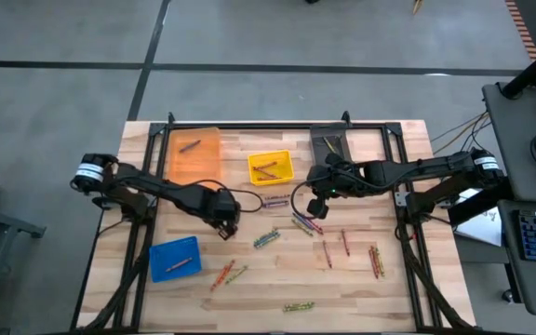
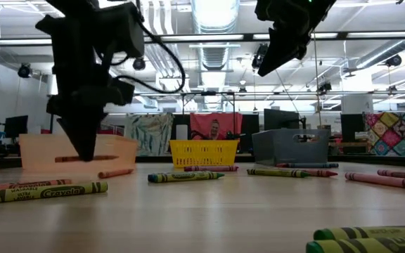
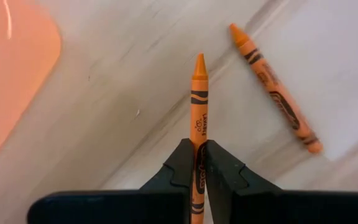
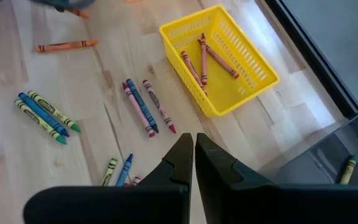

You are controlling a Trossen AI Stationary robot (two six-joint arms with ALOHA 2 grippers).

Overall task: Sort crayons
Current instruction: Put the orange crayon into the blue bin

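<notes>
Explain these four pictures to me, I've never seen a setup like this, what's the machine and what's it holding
It is a robot with two dark arms at a wooden table, sorting crayons into bins. One picture looks straight down, one looks level across the tabletop, and two come from cameras on the wrists. The left gripper is shut on an orange crayon, near the orange bin; another orange crayon lies beside it. The right gripper is shut and empty, above the table near the yellow basket, which holds red crayons. More loose crayons lie scattered, and there is a blue bin.

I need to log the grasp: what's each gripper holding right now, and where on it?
Left gripper pinches an orange crayon around its middle, tip pointing forward. Right gripper is shut, empty.
</notes>
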